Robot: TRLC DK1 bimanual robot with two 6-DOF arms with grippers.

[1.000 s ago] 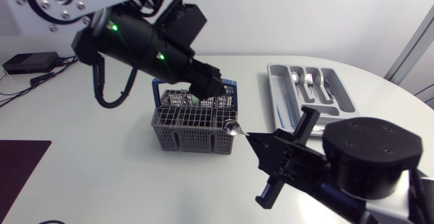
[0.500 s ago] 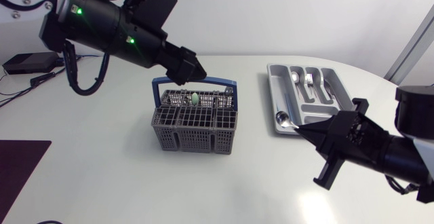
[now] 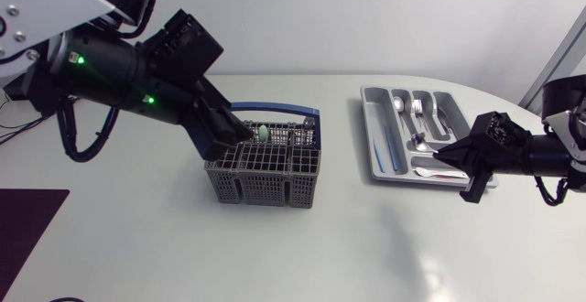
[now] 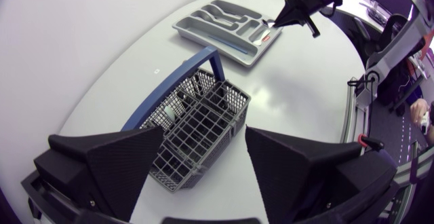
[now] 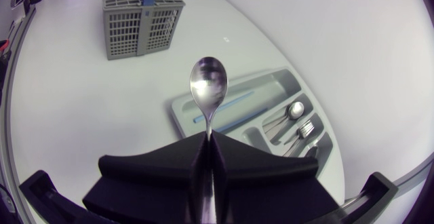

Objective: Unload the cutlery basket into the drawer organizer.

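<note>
REMOTE RIG, HEAD CAMERA: My right gripper (image 3: 442,158) pinches a spoon (image 3: 423,170) by its handle over the near end of the organizer (image 3: 375,146), which sits on the right side of the white table (image 3: 137,238). In the right wrist view both black fingers (image 5: 163,166) press the handle from either side. The bowl sticks out ahead of them, face up and shining, above the organizer's near end. I cannot tell whether the spoon touches the organizer or hangs just above it.

The organizer is a grey tray with long compartments side by side and a crosswise one at its near end. Another spoon (image 3: 398,105) and forks (image 3: 418,108) lie in the far compartments. A blue-handled piece (image 3: 389,151) lies in the long compartment nearest the basket (image 3: 265,178).

The basket, a grey mesh one, stands near the middle of the table, well apart from the organizer. Its blue handle (image 3: 275,112) is upright and arches over it from side to side. A green piece (image 3: 263,134) stands in a rear cell under the handle, and a few more pieces of cutlery show in the rear cells beside it.

My left arm comes in from the left, and the left gripper (image 3: 224,130) hangs over the basket's rear left corner. In the left wrist view its two wedge fingers (image 4: 115,159) are spread wide with nothing between them, and the basket lies ahead of and below the gap. I cannot tell whether a fingertip touches the basket's rim.
</note>
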